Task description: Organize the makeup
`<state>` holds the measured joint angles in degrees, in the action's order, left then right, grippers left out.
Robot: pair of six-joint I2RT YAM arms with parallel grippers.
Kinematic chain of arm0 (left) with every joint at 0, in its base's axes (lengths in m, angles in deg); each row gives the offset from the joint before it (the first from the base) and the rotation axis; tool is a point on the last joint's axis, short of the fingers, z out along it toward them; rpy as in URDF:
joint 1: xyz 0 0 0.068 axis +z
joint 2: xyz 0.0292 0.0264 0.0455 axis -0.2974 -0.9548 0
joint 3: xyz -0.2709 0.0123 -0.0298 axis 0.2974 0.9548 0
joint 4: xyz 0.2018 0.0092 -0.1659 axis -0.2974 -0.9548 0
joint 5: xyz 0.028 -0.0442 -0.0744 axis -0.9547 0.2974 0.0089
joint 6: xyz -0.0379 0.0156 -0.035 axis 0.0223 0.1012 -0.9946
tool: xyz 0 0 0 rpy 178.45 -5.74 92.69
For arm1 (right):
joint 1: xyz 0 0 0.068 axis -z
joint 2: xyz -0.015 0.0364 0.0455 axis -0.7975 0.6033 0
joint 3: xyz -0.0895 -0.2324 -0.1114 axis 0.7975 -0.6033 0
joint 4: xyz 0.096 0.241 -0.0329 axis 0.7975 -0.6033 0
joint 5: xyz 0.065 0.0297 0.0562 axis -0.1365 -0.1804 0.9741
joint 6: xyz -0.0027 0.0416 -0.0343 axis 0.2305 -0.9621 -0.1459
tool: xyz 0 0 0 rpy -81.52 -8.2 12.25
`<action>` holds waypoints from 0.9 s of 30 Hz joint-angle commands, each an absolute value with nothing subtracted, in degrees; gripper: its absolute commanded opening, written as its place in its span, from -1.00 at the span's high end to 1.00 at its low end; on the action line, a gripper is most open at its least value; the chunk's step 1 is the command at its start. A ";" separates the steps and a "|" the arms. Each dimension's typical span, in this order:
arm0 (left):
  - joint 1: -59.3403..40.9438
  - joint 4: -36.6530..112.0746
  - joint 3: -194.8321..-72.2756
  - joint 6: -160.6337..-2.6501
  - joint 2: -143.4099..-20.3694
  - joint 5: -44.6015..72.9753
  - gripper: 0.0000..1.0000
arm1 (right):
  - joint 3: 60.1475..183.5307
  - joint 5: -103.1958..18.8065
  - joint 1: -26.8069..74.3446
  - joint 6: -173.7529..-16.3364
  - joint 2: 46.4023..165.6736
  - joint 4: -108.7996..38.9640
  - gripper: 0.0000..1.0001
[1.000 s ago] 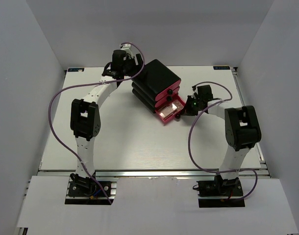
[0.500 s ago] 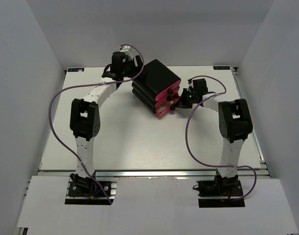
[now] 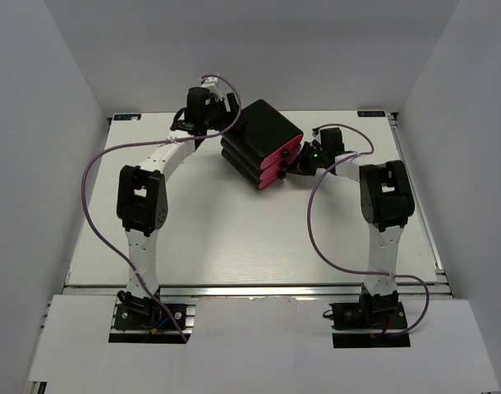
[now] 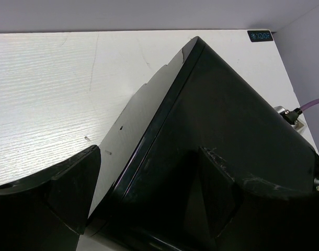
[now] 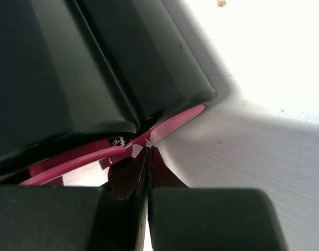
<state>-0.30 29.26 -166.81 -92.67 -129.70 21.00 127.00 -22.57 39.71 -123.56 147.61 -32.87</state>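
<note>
The makeup is hidden from every view. A black three-drawer box (image 3: 263,133) with pink fronts (image 3: 282,158) stands at the back middle of the table, all drawers pushed in. My left gripper (image 3: 224,116) is open at the box's rear corner. In the left wrist view the box (image 4: 227,115) fills the span between the fingers (image 4: 60,193), with one finger over its top. My right gripper (image 3: 296,164) is shut with nothing in it. Its tips (image 5: 149,151) press against the lowest pink drawer front (image 5: 175,123).
The white table (image 3: 218,230) is walled by white panels on three sides. Purple cables (image 3: 314,238) loop from both arms over the table. The right arm's elbow (image 3: 386,197) stands right of the box.
The bottom drawer, open a second ago with a pinkish palette inside, is now shut. My right gripper moved toward the back of the table and slightly left with it. The left arm stayed put.
</note>
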 commanded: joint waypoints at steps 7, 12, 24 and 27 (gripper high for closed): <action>-1.24 25.85 -163.60 -93.97 -122.96 16.92 -0.81 | 126.20 -21.09 39.71 -116.90 143.18 -30.98 1.00; 0.69 27.96 -163.51 -94.14 -117.76 13.14 -0.96 | 115.15 -21.89 40.41 -99.85 130.97 -36.24 0.60; 1.83 34.55 -150.26 -94.32 -96.61 8.39 -0.96 | 102.46 -17.85 42.44 -77.87 101.61 -48.02 -0.09; 1.83 35.17 -142.19 -95.11 -89.14 8.65 -0.96 | 101.58 -19.50 42.52 -76.63 95.11 -49.09 -0.11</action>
<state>1.97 33.17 -147.42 -94.31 -96.48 9.56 102.08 -19.68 42.42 -81.99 100.20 -46.16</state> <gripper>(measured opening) 0.979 0.551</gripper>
